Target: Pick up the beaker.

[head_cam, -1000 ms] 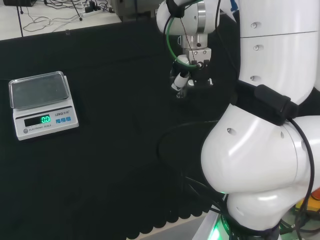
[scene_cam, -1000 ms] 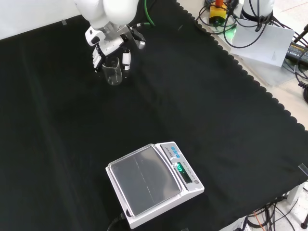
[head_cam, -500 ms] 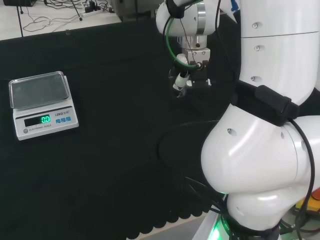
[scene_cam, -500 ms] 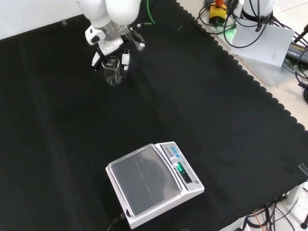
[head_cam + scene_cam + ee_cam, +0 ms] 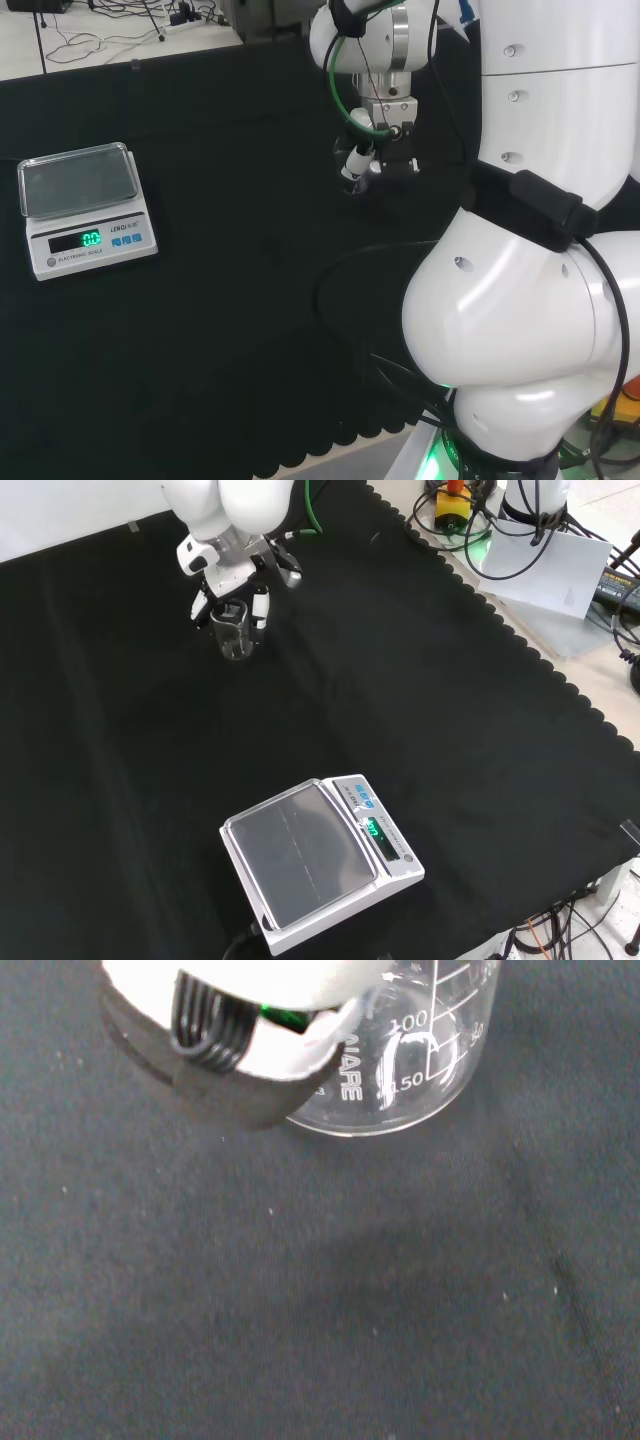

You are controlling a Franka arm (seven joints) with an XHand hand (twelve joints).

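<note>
A: Slippage is what I'd worry about. The beaker (image 5: 232,630) is clear glass with smooth walls, and the robot hand (image 5: 232,585) has its fingers curled round the upper part, one down each side of the rim in the front view. If the lift tilts, the glass could slide out or swing and knock the cloth.

B: Where does it sit right now?

A: At the far end of the surface (image 5: 420,690) in the front view, directly under the arm's white link, well apart from the scale (image 5: 318,860). Whether its base touches the cloth or hangs just clear, I can't tell.

B: Anything inside it?

A: It looks empty. The wrist view shows the printed graduations on the beaker wall and dark cloth through the glass, no liquid line (though a thin film would be hard to spot). The scale pan is bare as well.
</note>
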